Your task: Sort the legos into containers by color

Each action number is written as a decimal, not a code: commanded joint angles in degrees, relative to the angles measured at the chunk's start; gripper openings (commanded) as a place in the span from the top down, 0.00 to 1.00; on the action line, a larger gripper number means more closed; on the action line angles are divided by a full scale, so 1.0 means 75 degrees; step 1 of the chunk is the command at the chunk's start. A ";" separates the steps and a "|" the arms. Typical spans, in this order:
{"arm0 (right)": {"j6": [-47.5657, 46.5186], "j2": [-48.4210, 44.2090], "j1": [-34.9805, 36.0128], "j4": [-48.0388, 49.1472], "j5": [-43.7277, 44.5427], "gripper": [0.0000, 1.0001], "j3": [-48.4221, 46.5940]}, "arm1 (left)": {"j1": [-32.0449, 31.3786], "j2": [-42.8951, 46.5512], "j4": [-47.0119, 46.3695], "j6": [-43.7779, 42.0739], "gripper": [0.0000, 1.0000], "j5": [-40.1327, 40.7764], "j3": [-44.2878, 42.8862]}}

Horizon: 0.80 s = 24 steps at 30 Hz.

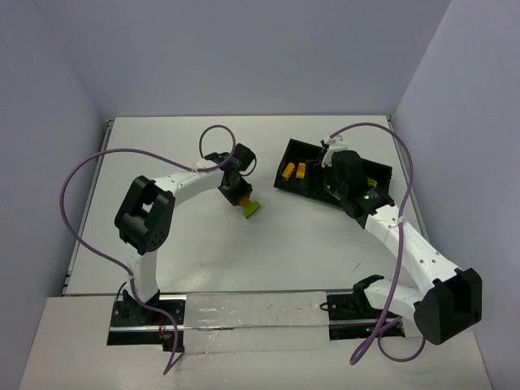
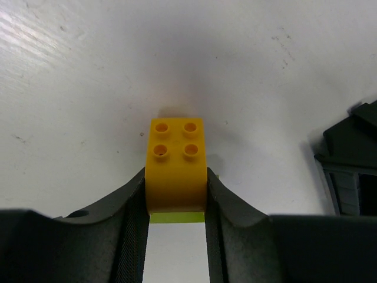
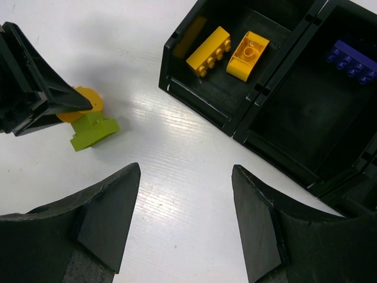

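Pick of one brick by the left arm, read from the wrist outward. Nearest the left wrist camera, the left gripper (image 2: 175, 197) has its two dark jaws set against opposite side walls of the orange-yellow 2x2 brick (image 2: 175, 158), studs up, so the tool reads as clamped on that brick. A strip of the lime green brick (image 2: 175, 217) shows directly under it, and the right wrist view shows the orange piece sitting on the green one. Both rest on the white table (image 2: 88, 71). Whether their studs are locked together cannot be told. The step is judged best done as a slow, straight lift, with a check on whether the green brick rises too. If it does, it should be shed before any release, since the two colours belong in different compartments. In the top view the black tray (image 2: 347, 156) lies near, at about 2 o'clock from the grip. The right gripper (image 3: 186, 177) hangs over the tray, jaws apart and empty. Beyond it, one compartment holds a long orange-yellow brick (image 3: 209, 50) and a short orange-yellow brick (image 3: 247, 54), and its neighbour holds a blue-purple brick (image 3: 351, 59). The first is the likely target. A low release there, on a path clear of the right arm, is advised.
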<state>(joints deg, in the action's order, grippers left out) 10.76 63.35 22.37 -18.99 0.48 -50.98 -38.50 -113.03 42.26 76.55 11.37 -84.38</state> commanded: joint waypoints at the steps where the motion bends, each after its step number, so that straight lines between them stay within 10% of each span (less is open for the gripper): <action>1: -0.0160 -0.0179 0.0085 -0.0105 -0.0342 0.29 -0.0263 | 0.0001 0.0884 -0.0197 -0.0931 1.00 0.0468 -0.0363; 12: -0.0126 -0.0451 0.1244 0.1002 -0.0818 0.29 -0.0250 | 0.0388 0.2445 -0.1193 -0.1417 1.00 -0.0672 -0.0033; 24: 0.1749 0.0190 0.1906 0.4973 -0.1523 0.28 0.0992 | 0.0411 0.3181 -0.1281 -0.0875 1.00 -0.1096 0.0088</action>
<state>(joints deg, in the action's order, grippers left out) 20.30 61.75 35.02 6.69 -10.01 -43.89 -35.46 -93.22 35.14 68.82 5.35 -83.65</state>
